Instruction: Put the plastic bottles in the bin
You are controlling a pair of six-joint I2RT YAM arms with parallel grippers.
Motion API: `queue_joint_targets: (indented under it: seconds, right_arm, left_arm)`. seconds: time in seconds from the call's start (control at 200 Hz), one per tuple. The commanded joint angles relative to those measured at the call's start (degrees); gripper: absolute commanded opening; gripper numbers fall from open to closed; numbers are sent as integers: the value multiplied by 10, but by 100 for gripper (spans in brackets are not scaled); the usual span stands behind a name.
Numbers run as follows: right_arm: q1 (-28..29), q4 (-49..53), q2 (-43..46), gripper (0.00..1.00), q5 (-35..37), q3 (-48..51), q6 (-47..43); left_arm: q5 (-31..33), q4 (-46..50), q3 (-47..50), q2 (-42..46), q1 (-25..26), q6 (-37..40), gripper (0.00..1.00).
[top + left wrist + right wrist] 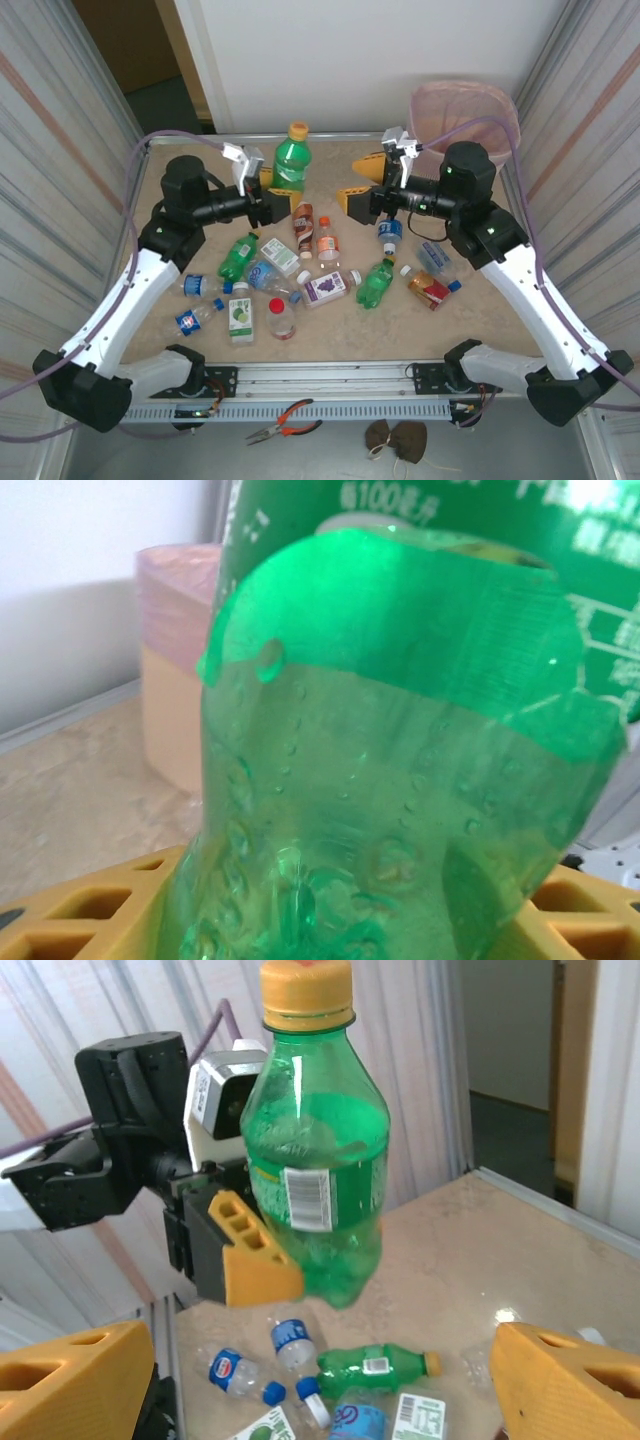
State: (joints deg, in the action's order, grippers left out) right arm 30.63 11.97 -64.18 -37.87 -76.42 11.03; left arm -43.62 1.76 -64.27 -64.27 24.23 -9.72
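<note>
Top external view puts the loose bottles (325,288) nearest. They lie on their sides on the table (480,320), lower than both pairs of jaws and on their near side, and they point in many directions.

Farther in, the left gripper (275,192) pinches the green bottle (290,165) low on its body, with one yellow finger on each side. The bottle stands upright between these jaws. Its long axis is vertical and its orange cap (298,130) is on top. The right gripper (360,184) faces it from the opposite side. Its jaws are spread wide, nothing is between them, and they are apart from the bottle.

Farthest, the bin (440,95) stands beyond the right jaws, at the back corner.

Right wrist view adds what the top view is too small to give. The barcode label (307,1198) is turned toward the right jaws, and the bottle's base hangs above the table. One left finger (250,1260) presses its side, while the other finger is hidden behind the plastic. More bottles lie on the table under the spread right jaws (320,1360).

Left wrist view adds the closest look. The dimpled green wall rises from between the yellow fingers (80,920), and the pink bin (170,580) shows past the bottle.
</note>
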Motion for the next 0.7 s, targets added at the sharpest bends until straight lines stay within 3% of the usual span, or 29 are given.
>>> queue_joint_targets:
  seconds: [0.0, 0.205, 0.696]
  right_arm:
    - [20, -49, -14, 87, -13, -27, -8]
    - [50, -68, -45, 89, -4, -61, -9]
    - [60, -65, -59, 61, -1, -70, -9]
  left_arm:
    - [18, -82, 3, 11, 35, -26, 51]
    - [21, -107, -19, -9, 90, -24, 50]
    - [40, -116, -30, -22, 121, -24, 49]
